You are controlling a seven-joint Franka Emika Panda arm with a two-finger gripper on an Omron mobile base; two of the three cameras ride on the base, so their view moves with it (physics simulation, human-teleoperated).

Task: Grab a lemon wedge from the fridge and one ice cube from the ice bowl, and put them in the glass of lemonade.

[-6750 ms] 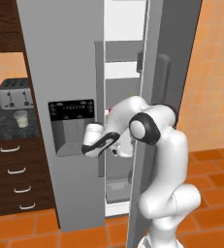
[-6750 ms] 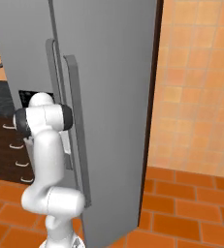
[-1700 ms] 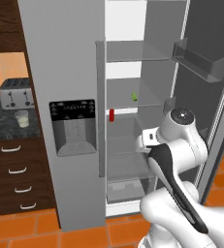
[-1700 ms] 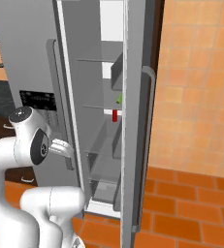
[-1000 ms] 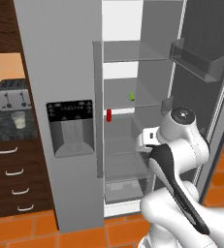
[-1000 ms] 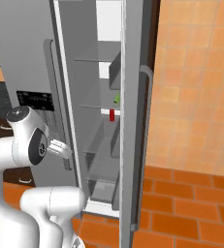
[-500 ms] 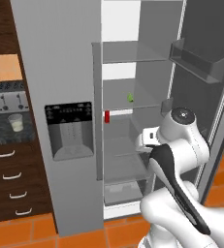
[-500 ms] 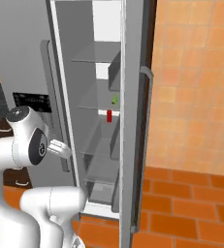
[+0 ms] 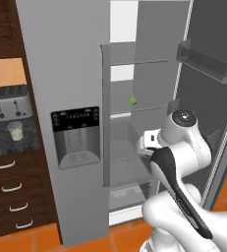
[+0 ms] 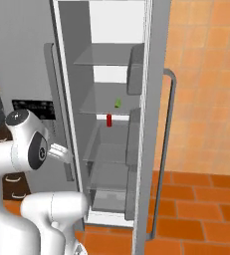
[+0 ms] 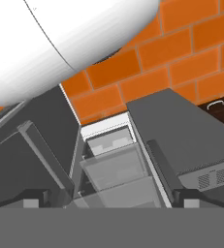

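Tool [image 10: 61,153] stands spread wide, holding nothing, low in front of the open right compartment of the fridge [image 9: 70,74]. Lemon wedge [image 9: 133,100] lies on a middle shelf inside, above and well apart from the tool; a small red item [image 10: 109,120] sits below that shelf's front edge. Far left, the glass of lemonade [image 9: 16,131] stands on the desk [image 9: 2,142], just in front of a toaster [image 9: 8,103].

A lemon wedge [image 10: 117,103] is seen on a middle fridge shelf [image 10: 102,109]; a small red item [image 10: 109,120] is seen just below the shelf's front edge.
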